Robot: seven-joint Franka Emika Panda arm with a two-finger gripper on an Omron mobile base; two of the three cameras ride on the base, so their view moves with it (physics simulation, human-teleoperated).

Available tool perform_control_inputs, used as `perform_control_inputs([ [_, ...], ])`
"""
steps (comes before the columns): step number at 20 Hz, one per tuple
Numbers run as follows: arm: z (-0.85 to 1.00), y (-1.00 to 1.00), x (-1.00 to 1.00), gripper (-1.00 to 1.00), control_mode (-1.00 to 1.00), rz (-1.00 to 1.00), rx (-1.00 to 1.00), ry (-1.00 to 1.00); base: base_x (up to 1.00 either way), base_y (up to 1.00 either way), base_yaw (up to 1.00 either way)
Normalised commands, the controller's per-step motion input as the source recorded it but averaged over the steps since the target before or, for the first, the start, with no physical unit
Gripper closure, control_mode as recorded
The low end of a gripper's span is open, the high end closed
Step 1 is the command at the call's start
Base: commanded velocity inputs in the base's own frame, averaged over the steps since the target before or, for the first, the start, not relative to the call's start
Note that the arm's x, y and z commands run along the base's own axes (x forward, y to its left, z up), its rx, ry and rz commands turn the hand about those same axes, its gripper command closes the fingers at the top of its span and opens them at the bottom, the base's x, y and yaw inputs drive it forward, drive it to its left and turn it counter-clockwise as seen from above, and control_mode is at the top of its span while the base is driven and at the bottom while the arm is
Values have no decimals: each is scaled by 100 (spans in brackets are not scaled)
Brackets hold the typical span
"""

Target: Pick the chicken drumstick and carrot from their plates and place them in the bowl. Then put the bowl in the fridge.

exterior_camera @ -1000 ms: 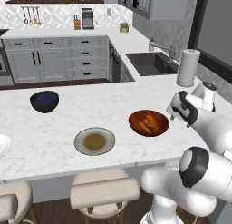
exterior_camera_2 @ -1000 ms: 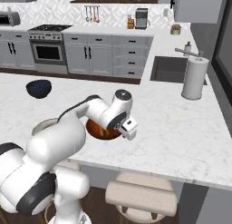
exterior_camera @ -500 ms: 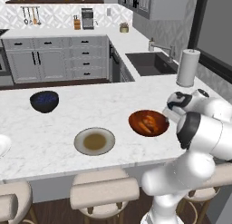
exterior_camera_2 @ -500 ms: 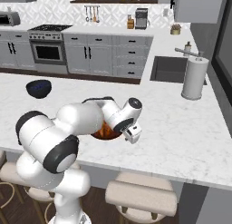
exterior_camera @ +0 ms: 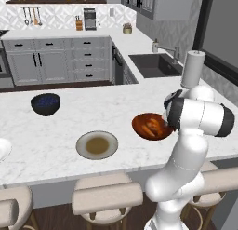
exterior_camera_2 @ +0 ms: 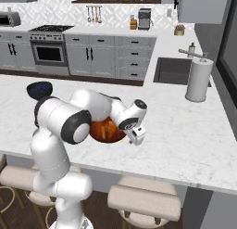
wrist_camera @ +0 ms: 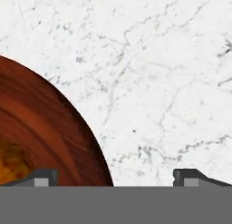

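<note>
Since a second ago my arm has folded in closer; bowl [exterior_camera: 149, 125] unmoved on table [exterior_camera: 60, 154].
Gripper [exterior_camera_2: 137, 135]: fingers spread wide, holding nothing, just beside the bowl's rim. Bowl: orange food pieces inside, which is which I cannot tell. Beige-grey plate [exterior_camera: 96, 145]: bare, left of bowl. Dark bowl [exterior_camera: 45, 104]: far left.

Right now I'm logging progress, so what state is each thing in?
gripper: open, holding nothing, beside the bowl's rim
bowl: upright on the counter, orange food inside
beige-grey plate: nothing on it
dark blue bowl: upright on the counter
paper towel roll: standing upright
</note>
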Motion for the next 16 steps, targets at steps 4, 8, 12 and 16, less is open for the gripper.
perform_control_inputs([
  [4, -34, 34, 4, 100, -100, 0, 0, 2, 0, 0, 0],
  [8, -9, 33, 0, 100, -100, 0, 0, -4, 0, 0, 0],
  [12, 0, 38, 0, 100, -100, 0, -5, -2, 0, 0, 0],
  [16, 17, 15, -11, 100, -100, -15, -3, -5, 0, 0, 0],
])
